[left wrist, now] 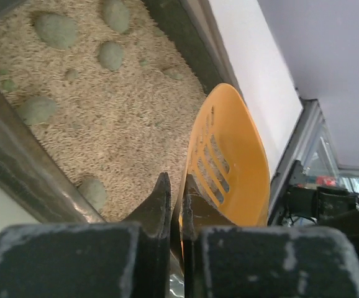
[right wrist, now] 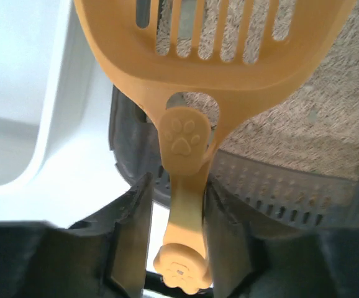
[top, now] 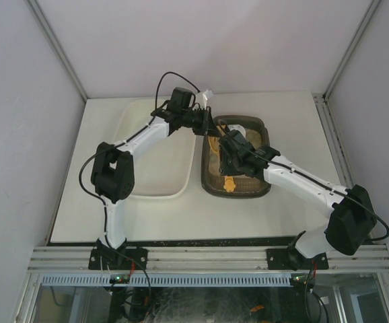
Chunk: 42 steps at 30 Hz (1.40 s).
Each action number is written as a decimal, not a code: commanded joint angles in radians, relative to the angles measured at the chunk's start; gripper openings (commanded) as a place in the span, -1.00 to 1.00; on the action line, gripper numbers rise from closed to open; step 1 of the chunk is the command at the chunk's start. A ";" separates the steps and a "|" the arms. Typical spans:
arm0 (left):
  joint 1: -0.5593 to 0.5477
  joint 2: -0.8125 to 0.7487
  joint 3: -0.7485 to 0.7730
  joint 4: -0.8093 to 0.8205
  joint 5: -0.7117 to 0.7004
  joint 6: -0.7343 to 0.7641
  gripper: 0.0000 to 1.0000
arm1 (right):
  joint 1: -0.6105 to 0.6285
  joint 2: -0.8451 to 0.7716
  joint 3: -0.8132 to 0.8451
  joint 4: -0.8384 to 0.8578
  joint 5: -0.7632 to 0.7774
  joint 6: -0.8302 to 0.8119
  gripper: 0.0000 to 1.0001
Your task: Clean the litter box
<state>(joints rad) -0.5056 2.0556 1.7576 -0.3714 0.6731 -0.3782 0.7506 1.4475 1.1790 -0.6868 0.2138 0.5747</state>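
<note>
The litter box (top: 248, 120) is a dark rounded tray of pale litter at the table's middle right. Several grey-green clumps (left wrist: 55, 30) lie on the litter inside the litter box (left wrist: 18, 167). An orange slotted scoop (top: 212, 144) hangs over it between both arms. My left gripper (top: 211, 129) is shut on the thin side wall of the scoop's (left wrist: 235, 167) bowl, fingertips (left wrist: 176, 186) pinched on it. My right gripper (top: 227, 152) straddles the scoop's (right wrist: 186, 56) paw-print handle. Its (right wrist: 176, 181) one finger touches the handle and a narrow gap shows at the other.
A larger white tub (top: 151, 148) stands just left of the litter box, its rim (right wrist: 61, 124) close beside the dark wall (right wrist: 272, 186). White walls enclose the table on three sides. Both arms meet above the box.
</note>
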 commanded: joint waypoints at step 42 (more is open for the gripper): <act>0.076 -0.232 -0.598 0.935 0.100 -0.560 -0.99 | -0.140 -0.521 -0.523 0.648 -0.320 0.287 0.16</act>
<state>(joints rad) -0.4305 1.8217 1.1755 0.5148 0.7841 -0.9577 0.6159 0.9215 0.6514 -0.0975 -0.0963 0.8394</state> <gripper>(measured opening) 0.051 0.596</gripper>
